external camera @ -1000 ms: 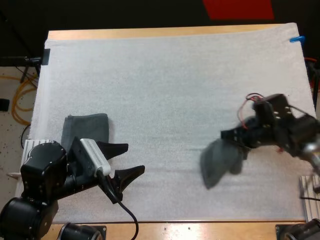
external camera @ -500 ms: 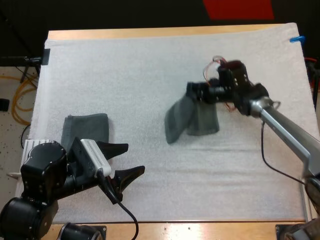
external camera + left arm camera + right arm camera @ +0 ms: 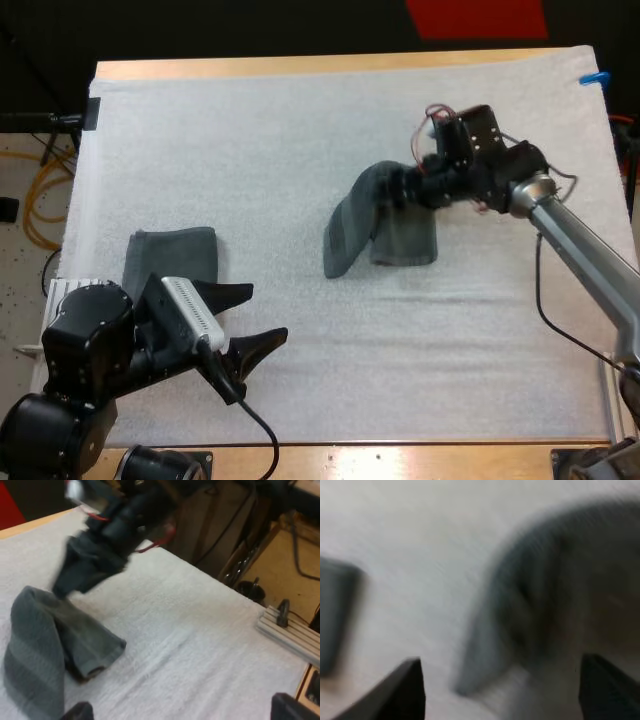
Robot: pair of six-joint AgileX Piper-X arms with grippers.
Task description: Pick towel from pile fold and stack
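Observation:
A crumpled dark grey-green towel [image 3: 385, 228] lies slumped on the white mat [image 3: 300, 130], right of the middle. My right gripper [image 3: 402, 187] hovers at the towel's upper far edge. In the right wrist view its fingers [image 3: 405, 690] stand wide apart, with the blurred towel [image 3: 555, 605] beyond them and not pinched. A folded towel [image 3: 172, 255] rests flat at the mat's left side. Just to its near right, my left gripper [image 3: 268, 313] stands open and holds nothing. In the left wrist view the crumpled towel [image 3: 50, 645] lies under the right gripper [image 3: 87, 562].
My left arm's bulky black base [image 3: 85, 350] fills the near left corner beside the folded towel. A grooved metal block [image 3: 290, 630] sits at the table's right edge. Bare mat stretches between the two towels and along the far side.
My right arm swung the towel from the near right to the middle right of the mat. Its fingers spread apart and the towel sagged onto the mat. The left arm stayed still.

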